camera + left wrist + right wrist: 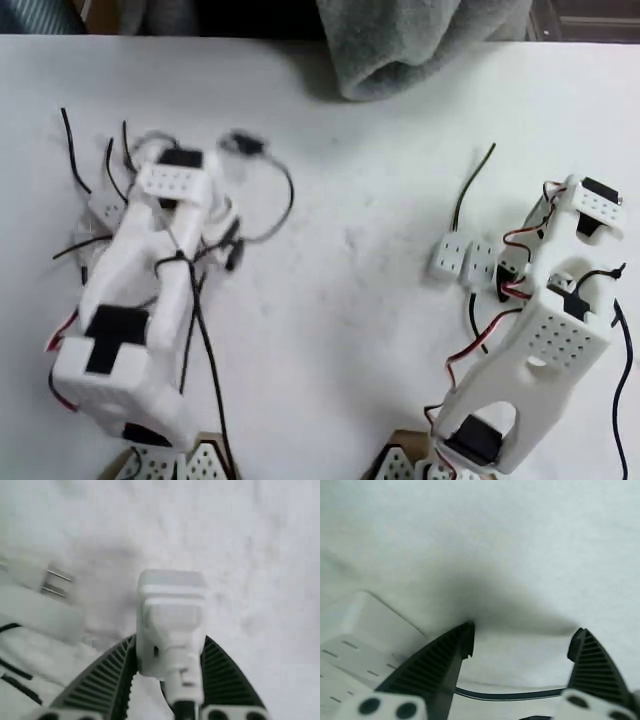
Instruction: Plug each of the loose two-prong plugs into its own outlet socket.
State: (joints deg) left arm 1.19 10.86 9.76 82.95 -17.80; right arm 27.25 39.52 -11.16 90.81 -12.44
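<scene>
The left gripper (170,641) is clamped on a white plug (171,612), its ribbed fingers (112,670) pressing both flanks of the body and the cord running back between them; the prongs are hidden on the far face. A second plug (54,582) lies near the held one, prongs bare. In the high view this arm sits at about 9 o'clock on the table (350,330), over a tangle of black cords (215,240); the outlet block (462,258) lies well apart at about 3 o'clock. The right gripper (524,630) hangs just beside that block, spread wide with nothing in it; a black cord (510,696) lies beneath.

The step in hand, I judge, is carrying the held plug across to a free socket. Doing it well means lifting clear first, so the trailing cord does not drag the tangle along; keeping the plug square in the grip; lining the prongs up with one pair of slots; then pushing straight in. The block looks light and likely to slide, so the right gripper could brace it from the opposite side.
</scene>
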